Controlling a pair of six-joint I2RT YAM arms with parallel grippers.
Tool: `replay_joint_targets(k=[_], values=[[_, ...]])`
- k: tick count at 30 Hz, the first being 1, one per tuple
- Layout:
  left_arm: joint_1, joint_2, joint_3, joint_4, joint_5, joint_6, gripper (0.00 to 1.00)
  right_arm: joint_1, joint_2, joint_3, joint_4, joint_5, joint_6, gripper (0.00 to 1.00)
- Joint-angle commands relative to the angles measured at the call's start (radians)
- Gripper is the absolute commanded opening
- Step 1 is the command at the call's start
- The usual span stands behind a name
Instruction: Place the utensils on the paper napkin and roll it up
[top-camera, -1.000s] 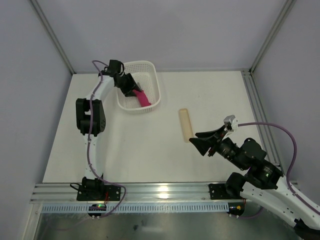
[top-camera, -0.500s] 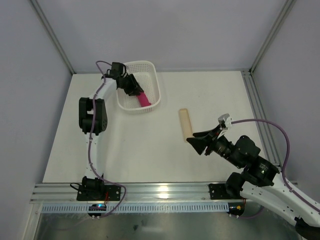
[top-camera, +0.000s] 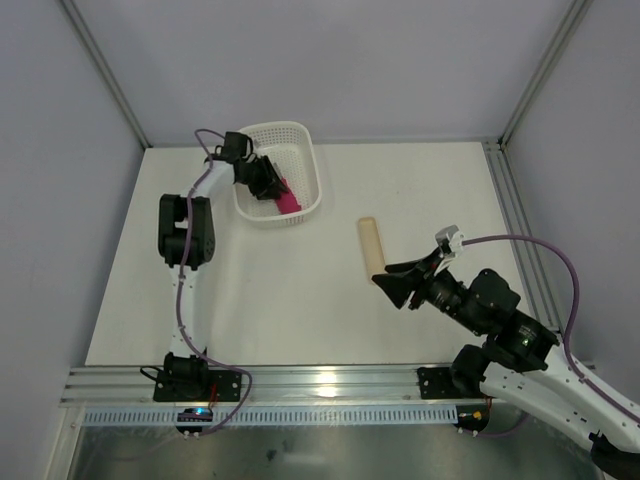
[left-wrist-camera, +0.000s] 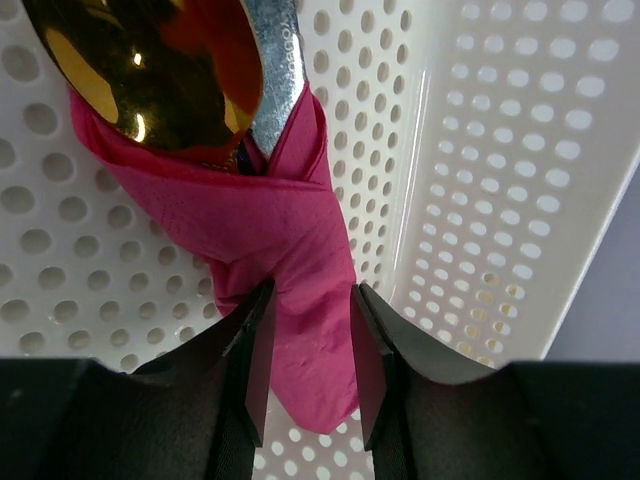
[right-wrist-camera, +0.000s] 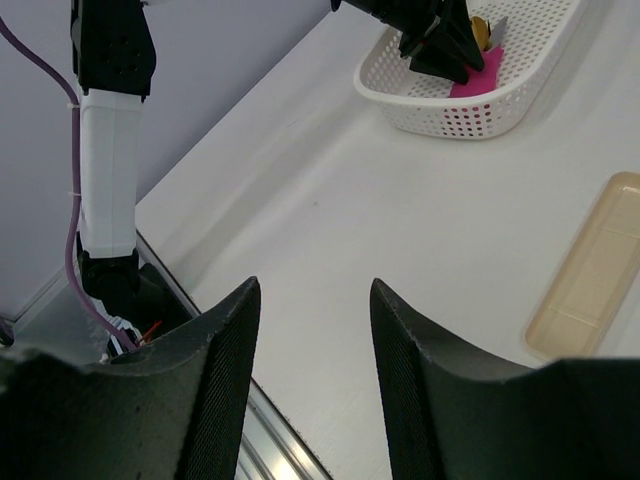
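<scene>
The paper napkin is magenta-pink and rolled around the utensils. It lies inside the white perforated basket. A shiny gold spoon head and a grey metal piece stick out of the roll's far end. My left gripper reaches into the basket, and its two pads press on the roll's near end. In the top view the left gripper covers part of the napkin. My right gripper is open and empty above the table, well away from the basket.
A pale beige flat strip lies on the white table just beyond the right gripper and also shows in the right wrist view. The basket stands at the back left. Metal frame rails run along the table's near and right edges.
My left gripper has moved a little right and deeper into the basket, covering more of the napkin roll. My right gripper shifted slightly left toward the beige strip.
</scene>
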Motion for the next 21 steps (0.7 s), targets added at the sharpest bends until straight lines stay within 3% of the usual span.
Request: replay_joint_targets(k=[1,6,11,16,18,20,21], values=[[-0.004,-0.132,0.009,0.027,0.044,0.007,0.41,0.001,0.006,0.054,0.004,0.01,0.001,0.52],[-0.01,-0.266,0.024,-0.017,0.052,0.013,0.44,0.001,0.051,0.126,-0.089,0.08,-0.023,0.68],[-0.082,-0.504,-0.105,-0.072,-0.02,0.055,0.45,0.001,0.072,0.174,-0.128,0.175,0.017,0.99],[-0.228,-0.796,-0.431,-0.031,-0.136,0.083,0.5,0.001,0.078,0.205,-0.177,0.282,0.08,1.0],[-0.309,-0.947,-0.534,0.021,-0.175,0.074,0.58,0.002,0.088,0.223,-0.232,0.327,0.132,1.0],[-0.358,-1.049,-0.677,0.079,-0.177,0.05,0.99,0.001,0.111,0.235,-0.267,0.371,0.163,1.0],[-0.396,-1.136,-0.715,0.099,-0.18,0.037,1.0,0.001,0.119,0.246,-0.295,0.378,0.178,1.0]])
